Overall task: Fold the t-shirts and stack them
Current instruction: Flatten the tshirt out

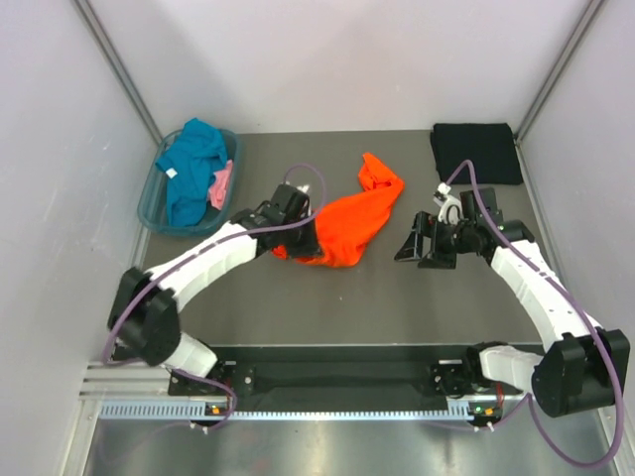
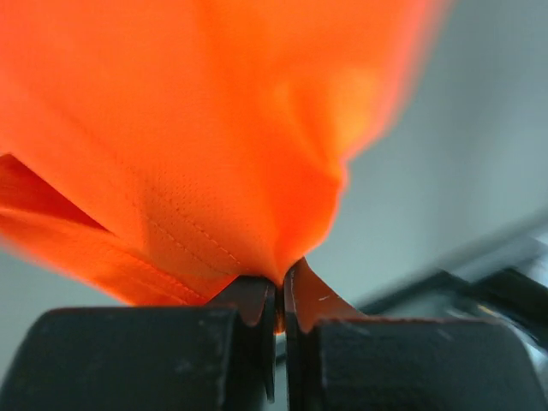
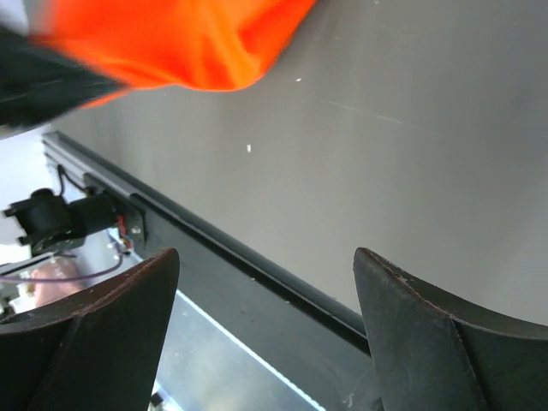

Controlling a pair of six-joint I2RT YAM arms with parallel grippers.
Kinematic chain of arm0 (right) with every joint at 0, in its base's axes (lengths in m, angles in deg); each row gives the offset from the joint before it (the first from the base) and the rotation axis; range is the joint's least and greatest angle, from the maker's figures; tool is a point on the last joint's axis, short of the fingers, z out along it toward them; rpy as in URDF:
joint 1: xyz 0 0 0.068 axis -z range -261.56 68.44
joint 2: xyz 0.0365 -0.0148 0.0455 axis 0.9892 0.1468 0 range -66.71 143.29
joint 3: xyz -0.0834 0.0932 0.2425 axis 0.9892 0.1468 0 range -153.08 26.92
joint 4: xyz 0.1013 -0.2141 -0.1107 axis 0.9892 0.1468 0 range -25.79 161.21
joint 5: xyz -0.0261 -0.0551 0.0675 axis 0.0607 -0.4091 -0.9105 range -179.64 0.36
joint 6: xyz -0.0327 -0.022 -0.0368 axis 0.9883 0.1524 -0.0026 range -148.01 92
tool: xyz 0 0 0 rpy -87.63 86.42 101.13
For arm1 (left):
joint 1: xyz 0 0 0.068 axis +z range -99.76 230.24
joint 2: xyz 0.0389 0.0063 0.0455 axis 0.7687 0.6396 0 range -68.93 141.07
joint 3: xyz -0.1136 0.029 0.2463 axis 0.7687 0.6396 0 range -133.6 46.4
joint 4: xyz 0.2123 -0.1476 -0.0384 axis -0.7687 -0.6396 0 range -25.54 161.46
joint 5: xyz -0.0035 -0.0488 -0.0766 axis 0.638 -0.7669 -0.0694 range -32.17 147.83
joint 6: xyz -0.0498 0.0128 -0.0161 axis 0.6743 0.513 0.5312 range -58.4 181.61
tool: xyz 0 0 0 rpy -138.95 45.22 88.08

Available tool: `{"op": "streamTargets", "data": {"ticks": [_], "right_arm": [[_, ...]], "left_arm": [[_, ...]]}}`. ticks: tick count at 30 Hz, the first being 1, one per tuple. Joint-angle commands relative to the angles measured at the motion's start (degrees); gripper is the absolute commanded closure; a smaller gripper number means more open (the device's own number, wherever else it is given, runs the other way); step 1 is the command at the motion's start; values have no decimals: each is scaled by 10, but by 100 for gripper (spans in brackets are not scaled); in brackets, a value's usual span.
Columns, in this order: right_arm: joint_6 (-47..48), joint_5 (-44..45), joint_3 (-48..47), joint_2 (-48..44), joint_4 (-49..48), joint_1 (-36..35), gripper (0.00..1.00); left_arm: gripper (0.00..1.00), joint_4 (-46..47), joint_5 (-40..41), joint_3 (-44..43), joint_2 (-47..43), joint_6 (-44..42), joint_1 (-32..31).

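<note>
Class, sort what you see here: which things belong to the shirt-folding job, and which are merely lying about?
Belong to the job: orange t-shirt, black t-shirt, teal t-shirt, pink t-shirt, left gripper, right gripper, blue-green basket.
Just lying about: nothing.

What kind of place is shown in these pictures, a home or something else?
Probably a robot test cell in a laboratory, not a home. Plain white panels enclose a grey table; the left arm and right arm are bolted to a metal rail at its near edge.
</note>
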Motion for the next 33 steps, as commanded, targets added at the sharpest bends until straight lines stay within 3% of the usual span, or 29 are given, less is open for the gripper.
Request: {"op": "streamTargets", "data": {"ticks": [1, 6, 9, 12, 15, 16, 21, 25, 33], "right_arm": [[29, 29, -20, 7, -3, -8, 18], [43, 40, -49, 29, -2, -13, 18], [48, 42, -62, 33, 1, -19, 18], [48, 49, -62, 36, -2, -25, 18], [43, 51, -58, 48, -6, -41, 18], [39, 59, -55, 51, -9, -49, 18], [14, 77, -37, 87, -58, -106, 19], [-21, 67, -35, 142, -124, -136, 21], [-64, 37, -124, 324, -197, -179, 22]], "left_arm": [[100, 37, -51, -99, -113, 9, -41], [100, 71, -62, -153, -184, 64, -80], [100, 20, 61, -139, -216, 103, -60], [100, -71, 102, -127, -202, 118, 14], [100, -95, 13, -91, -162, 118, 122], [100, -84, 0, -78, -143, 111, 159], [100, -47, 12, -109, -86, 20, 208], [100, -126, 19, -202, -1, -21, 216], [100, -123, 41, -214, -29, -57, 216]]}}
